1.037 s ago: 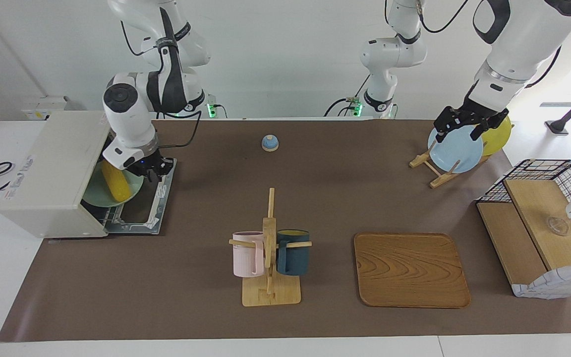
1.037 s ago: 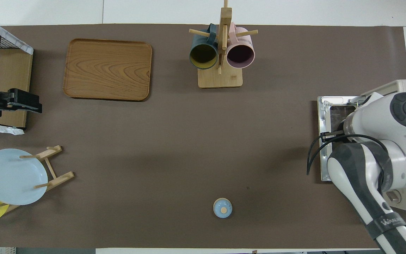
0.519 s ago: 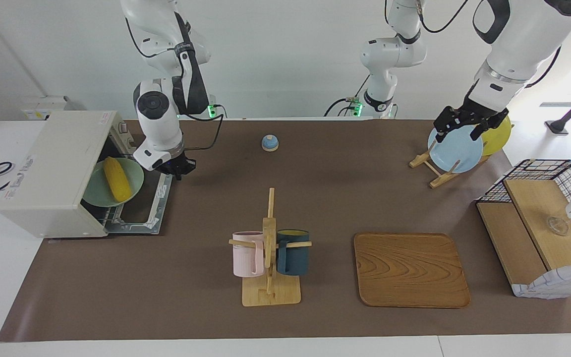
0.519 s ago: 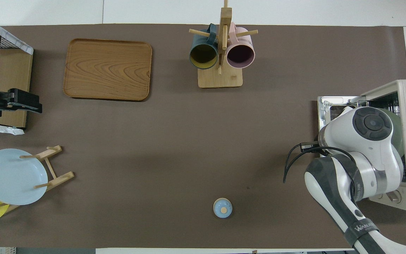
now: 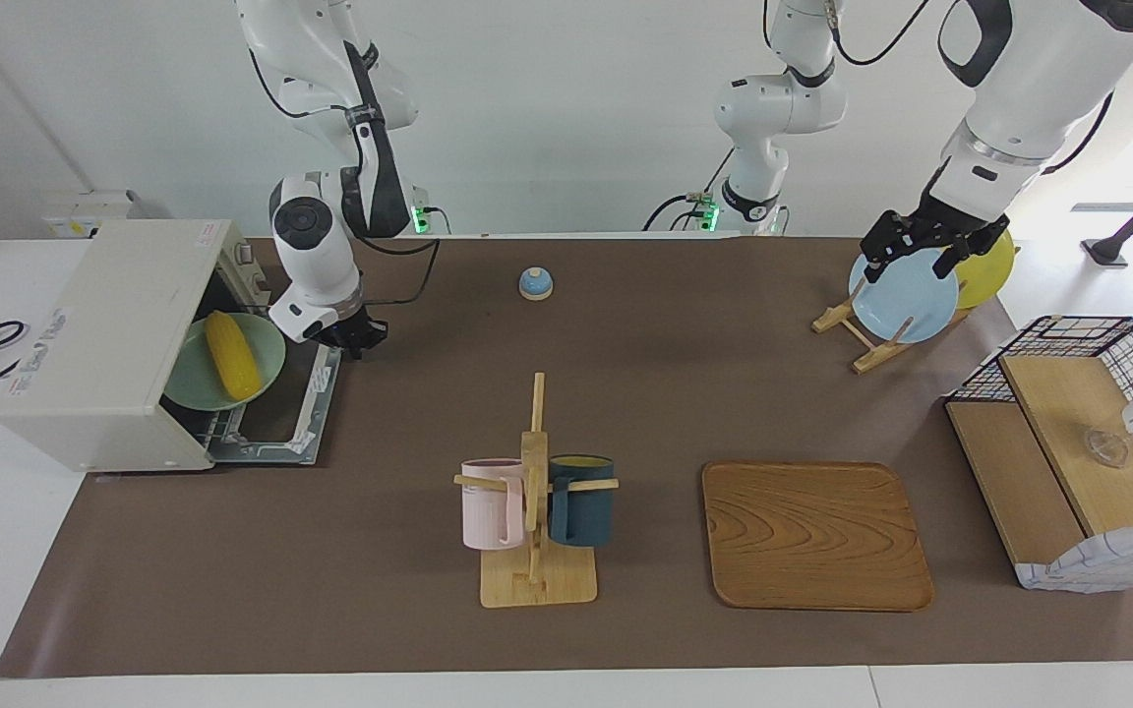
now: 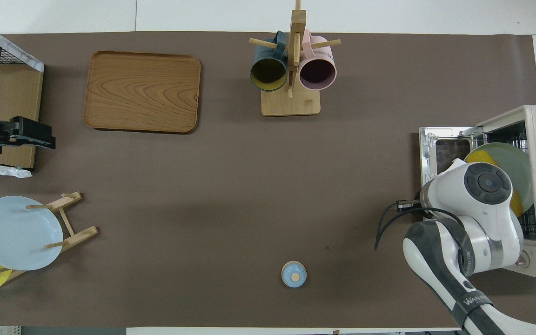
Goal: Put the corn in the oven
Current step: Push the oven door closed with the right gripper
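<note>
**Corn on a plate inside the open oven**

The corn point(image 5: 232, 355) lay on a green plate point(image 5: 267, 356) on the rack of the oven point(image 5: 104, 334), at the right arm's end of the counter point(image 5: 566, 423). The oven door point(image 5: 283, 405) hung open and flat. In the facing view, the right hand point(image 5: 355, 339) hovered at about two o'clock from the corn, over the door's edge, fingertips pinched together on nothing. The left hand point(image 5: 925, 251) waited spread wide high over the counter, at the other end.

Inside the oven point(image 5: 104, 339), on a plate point(image 5: 267, 354): the corn point(image 5: 231, 356); mug rack point(image 5: 535, 492) well apart, about midway along the counter.
</note>
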{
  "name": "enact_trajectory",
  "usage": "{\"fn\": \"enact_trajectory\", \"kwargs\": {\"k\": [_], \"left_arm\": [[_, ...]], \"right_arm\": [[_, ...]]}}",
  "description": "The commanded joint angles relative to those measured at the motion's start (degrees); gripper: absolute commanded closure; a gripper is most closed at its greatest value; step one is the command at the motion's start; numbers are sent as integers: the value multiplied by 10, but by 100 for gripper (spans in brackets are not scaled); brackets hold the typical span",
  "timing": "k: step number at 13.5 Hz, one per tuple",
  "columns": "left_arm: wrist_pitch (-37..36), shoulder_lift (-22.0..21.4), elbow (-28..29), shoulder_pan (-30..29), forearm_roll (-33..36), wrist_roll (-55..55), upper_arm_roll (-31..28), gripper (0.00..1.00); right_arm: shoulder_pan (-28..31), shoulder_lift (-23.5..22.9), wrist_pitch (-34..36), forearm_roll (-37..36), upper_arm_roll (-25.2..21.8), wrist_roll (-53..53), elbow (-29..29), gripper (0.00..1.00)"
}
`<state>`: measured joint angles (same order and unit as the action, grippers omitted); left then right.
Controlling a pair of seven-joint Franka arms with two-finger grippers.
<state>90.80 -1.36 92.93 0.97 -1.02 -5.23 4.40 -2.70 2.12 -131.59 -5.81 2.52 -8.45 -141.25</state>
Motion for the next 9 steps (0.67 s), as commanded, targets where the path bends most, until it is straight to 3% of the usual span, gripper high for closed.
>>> {"fn": "enact_trajectory", "kwargs": {"k": [1,7,9], "left_arm": [[-12,-4,-6,-5,10,4,3,0],[-13,-4,-6,-5,10,4,3,0],[-12,-4,-6,-5,10,4,3,0]], "right_arm": [[13,22,-10,12,3,15,-21,100],[48,21,8,-3,0,44,-12,100],[48,15,47,-52,0,42,20,100]]}}
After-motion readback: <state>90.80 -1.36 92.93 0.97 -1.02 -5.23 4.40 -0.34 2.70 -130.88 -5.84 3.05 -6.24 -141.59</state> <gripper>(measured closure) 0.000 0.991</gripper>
